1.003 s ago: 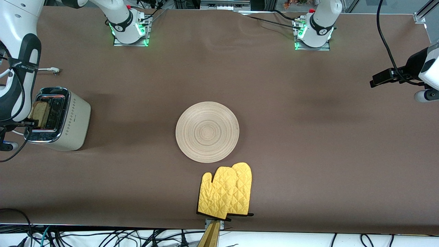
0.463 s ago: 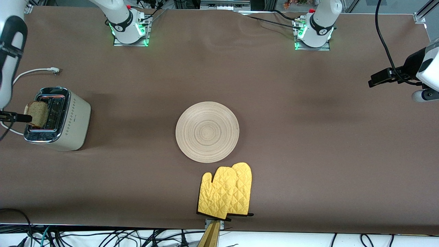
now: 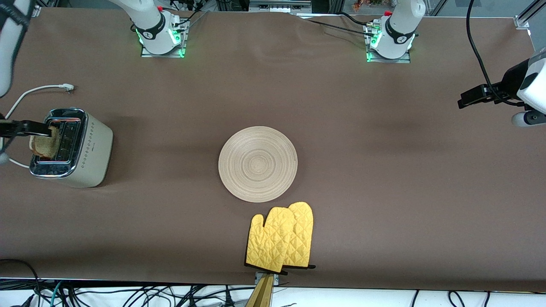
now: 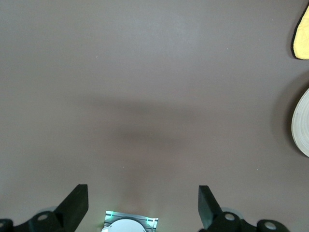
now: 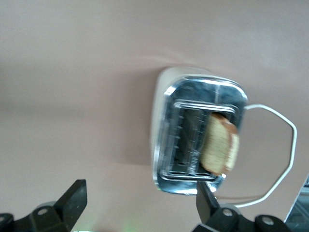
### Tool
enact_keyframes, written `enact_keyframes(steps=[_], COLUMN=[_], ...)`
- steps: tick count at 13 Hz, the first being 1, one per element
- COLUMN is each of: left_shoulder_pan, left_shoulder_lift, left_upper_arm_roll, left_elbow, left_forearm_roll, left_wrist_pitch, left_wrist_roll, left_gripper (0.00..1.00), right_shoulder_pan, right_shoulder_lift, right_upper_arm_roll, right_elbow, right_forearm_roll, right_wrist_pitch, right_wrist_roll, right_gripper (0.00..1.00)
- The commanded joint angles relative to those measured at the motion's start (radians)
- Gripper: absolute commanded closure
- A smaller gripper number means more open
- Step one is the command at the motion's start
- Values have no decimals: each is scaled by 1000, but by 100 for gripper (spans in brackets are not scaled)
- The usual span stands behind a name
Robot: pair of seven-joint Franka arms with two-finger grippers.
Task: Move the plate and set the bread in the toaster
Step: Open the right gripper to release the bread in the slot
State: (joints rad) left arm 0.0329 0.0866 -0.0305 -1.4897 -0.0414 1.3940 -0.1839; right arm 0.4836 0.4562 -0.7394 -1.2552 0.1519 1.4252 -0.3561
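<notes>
Bright, even overhead light covers the brown table; shadows are soft and faint, a wide smudge at about 3 o'clock of the plate and a short one beside the toaster. The toaster's chrome top glares. The right wrist view is motion-blurred and washed pale, smearing the bread. The left wrist view is sharp, with one diffuse shadow mid-frame.

The right end effector hangs in the air with its two fingers spread wide, holding nothing. The left end effector waits raised, fingers equally wide apart and empty.
</notes>
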Motion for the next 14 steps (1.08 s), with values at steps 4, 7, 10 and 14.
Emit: enact_keyframes(steps=[4, 7, 10, 14], left_shoulder_pan=[4, 4, 4, 4], left_shoulder_lift=[7, 7, 5, 5], left_upper_arm_roll=[-6, -6, -6, -6], left_elbow=[19, 19, 19, 20], left_forearm_roll=[12, 12, 9, 3], left_wrist_pitch=[-15, -15, -16, -16], left_wrist_roll=[4, 4, 6, 4], left_gripper=[0, 0, 0, 0], right_shoulder_pan=[59, 49, -202, -360], right_shoulder_lift=[2, -40, -122, -154], right_upper_arm_roll=[-6, 37, 363, 591], right_elbow=[14, 14, -6, -20], right_forearm_roll=[49, 61, -27, -150], right_wrist_pitch=[-64, -98, -86, 4], right_wrist_roll=[-3, 9, 6, 19], right_gripper=[0, 0, 0, 0])
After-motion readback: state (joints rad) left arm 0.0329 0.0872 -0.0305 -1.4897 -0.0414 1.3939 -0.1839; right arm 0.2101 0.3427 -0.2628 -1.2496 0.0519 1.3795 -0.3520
